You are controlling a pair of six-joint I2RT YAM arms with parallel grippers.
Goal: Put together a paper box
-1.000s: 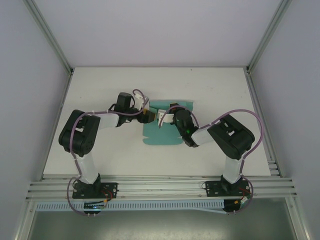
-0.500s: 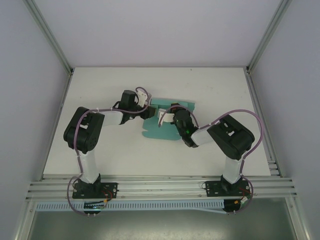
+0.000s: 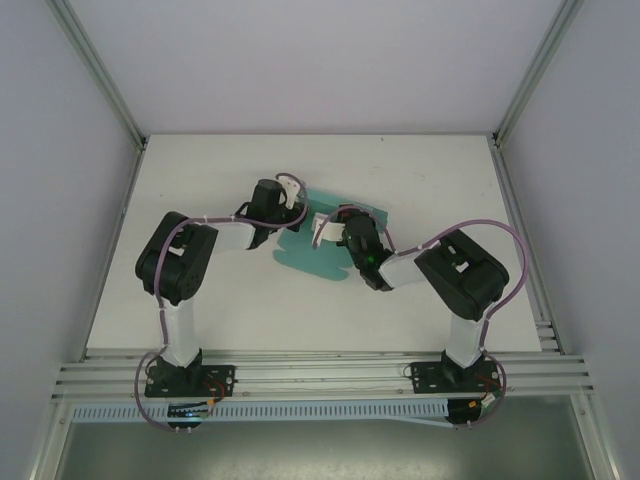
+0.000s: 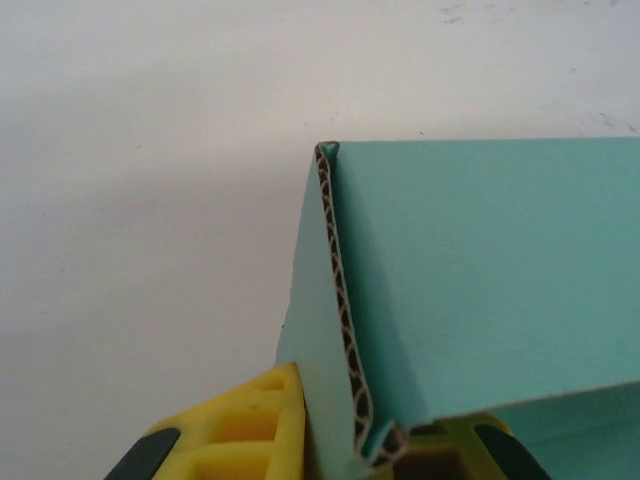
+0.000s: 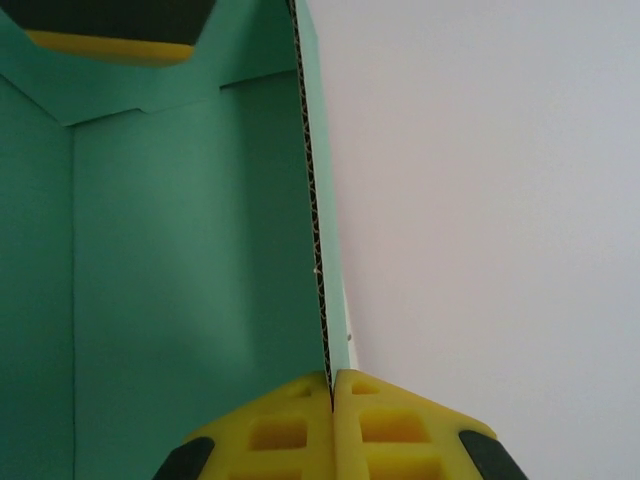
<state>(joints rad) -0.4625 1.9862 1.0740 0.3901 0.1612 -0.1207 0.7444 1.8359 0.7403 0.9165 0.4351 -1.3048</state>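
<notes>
Right gripper (image 5: 331, 385) clamps its yellow pads tight on an upright wall of the teal box (image 5: 190, 250), the fluted edge running up between them. Left gripper (image 4: 375, 445) meets the box from the opposite side. Its pads stand narrow on either side of a folded wall edge, seemingly pinching it, though the contact sits at the frame's bottom. Seen from above, the partly folded box lies mid-table between both wrists, its base on the white table (image 3: 200, 180), which stretches bare beyond.
</notes>
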